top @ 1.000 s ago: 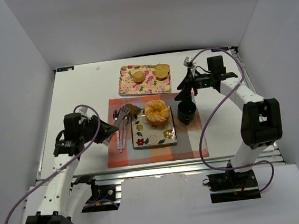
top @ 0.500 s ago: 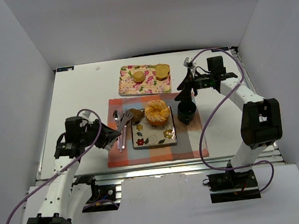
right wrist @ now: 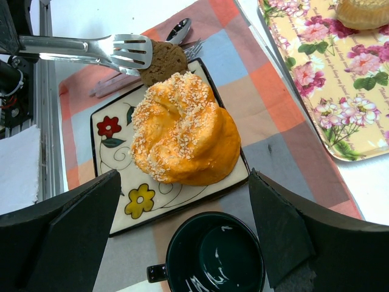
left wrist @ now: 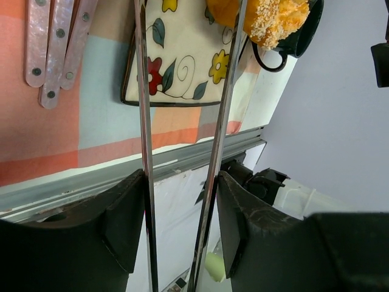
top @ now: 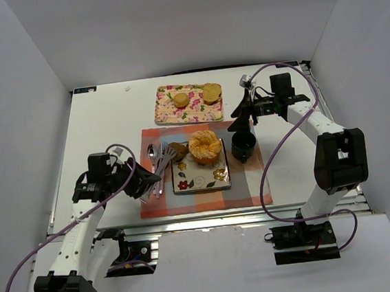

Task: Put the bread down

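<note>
A small brown bun (top: 177,150) lies at the far left corner of the flowered plate (top: 202,180); the right wrist view shows the bun (right wrist: 167,59) half on the plate's (right wrist: 115,182) rim. A big orange seeded bread (top: 205,146) (right wrist: 182,131) sits on the plate. My left gripper (top: 145,180) (left wrist: 182,231) is part open around metal tongs (top: 159,163) (left wrist: 143,121). The tong tips (right wrist: 124,53) are open and empty, just left of the bun. My right gripper (top: 241,119) (right wrist: 184,176) is open and empty above the dark cup (top: 243,146) (right wrist: 216,255).
Cutlery (top: 154,167) (left wrist: 55,42) lies on the checked placemat (top: 247,182) left of the plate. A floral tray (top: 167,113) at the back holds two small buns (top: 181,100). The placemat's left edge is under my left gripper.
My left arm has drawn back toward the near side with the tongs. The tongs let go of the brown bun, which stays at the plate's corner. The right arm has not moved.
</note>
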`<action>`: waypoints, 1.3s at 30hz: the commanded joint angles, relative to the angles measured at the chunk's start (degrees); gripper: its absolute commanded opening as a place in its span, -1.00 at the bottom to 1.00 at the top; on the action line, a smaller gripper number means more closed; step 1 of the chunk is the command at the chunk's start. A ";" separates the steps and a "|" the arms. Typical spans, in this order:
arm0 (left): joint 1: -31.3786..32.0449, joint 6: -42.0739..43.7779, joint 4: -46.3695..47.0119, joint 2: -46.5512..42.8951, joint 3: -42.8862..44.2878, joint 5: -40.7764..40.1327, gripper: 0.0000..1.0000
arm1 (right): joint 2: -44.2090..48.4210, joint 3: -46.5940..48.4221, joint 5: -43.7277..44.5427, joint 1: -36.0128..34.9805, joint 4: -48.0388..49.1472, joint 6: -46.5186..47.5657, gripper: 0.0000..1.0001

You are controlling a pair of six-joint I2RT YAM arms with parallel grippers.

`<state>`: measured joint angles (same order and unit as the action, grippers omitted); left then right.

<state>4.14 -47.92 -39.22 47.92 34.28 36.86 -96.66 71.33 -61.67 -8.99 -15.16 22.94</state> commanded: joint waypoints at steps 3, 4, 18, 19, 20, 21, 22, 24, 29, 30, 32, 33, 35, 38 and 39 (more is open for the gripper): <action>-0.01 0.55 -0.16 -2.22 3.68 -1.00 0.16 | 1.30 0.12 -1.17 0.38 0.48 0.09 0.79; -0.01 0.37 0.11 -2.39 4.03 -0.74 0.16 | 1.30 0.12 -1.26 0.38 0.57 0.18 0.79; 0.08 2.65 -0.93 -1.60 6.41 2.95 0.14 | 1.30 -0.23 -1.52 0.38 0.74 0.35 0.79; 0.08 3.18 -1.47 -1.52 6.58 2.78 0.14 | 1.30 -0.23 -1.44 0.38 0.74 0.35 0.79; 0.08 3.62 -2.86 -1.34 6.93 2.52 0.13 | 1.30 -0.23 -1.44 0.38 0.74 0.35 0.79; -0.01 4.23 -3.57 -1.25 7.55 1.64 0.13 | 1.39 -0.23 -1.44 0.29 0.74 0.44 0.79; 0.08 5.20 -4.28 -0.99 7.90 1.11 0.12 | 1.39 -0.23 -1.44 0.38 0.74 0.44 0.79; 0.08 6.08 -5.51 -0.81 8.95 -0.55 0.10 | 1.39 -0.23 -1.52 0.38 0.74 0.35 0.79; 0.08 7.40 -7.89 -0.90 11.50 -3.99 0.07 | 1.39 -0.14 -1.70 0.29 0.74 0.44 0.79; 0.08 7.66 -8.15 -0.90 11.77 -4.43 0.07 | 1.30 -0.14 -1.70 0.38 0.74 0.44 0.79; 0.08 7.76 -8.41 -1.07 12.56 -5.57 0.05 | 1.39 -0.14 -1.70 0.38 0.74 0.44 0.79; 0.08 7.67 -8.24 -1.16 12.74 -5.75 0.04 | 1.39 -0.14 -1.79 0.38 0.74 0.44 0.79; 0.08 7.06 -7.19 -1.08 12.83 -7.24 -0.04 | 1.30 -0.14 -1.87 0.29 0.74 0.44 0.79; -0.01 5.04 -3.51 -1.08 11.78 -10.21 -0.33 | 1.48 -0.31 -1.88 0.38 0.83 0.53 0.79; -0.01 4.68 -2.80 -0.99 11.51 -11.54 -0.43 | 1.56 -0.40 -1.88 0.38 0.83 0.53 0.79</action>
<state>4.14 -42.41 -45.84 47.53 45.04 29.43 -96.66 71.33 -61.73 -8.99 -15.11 22.96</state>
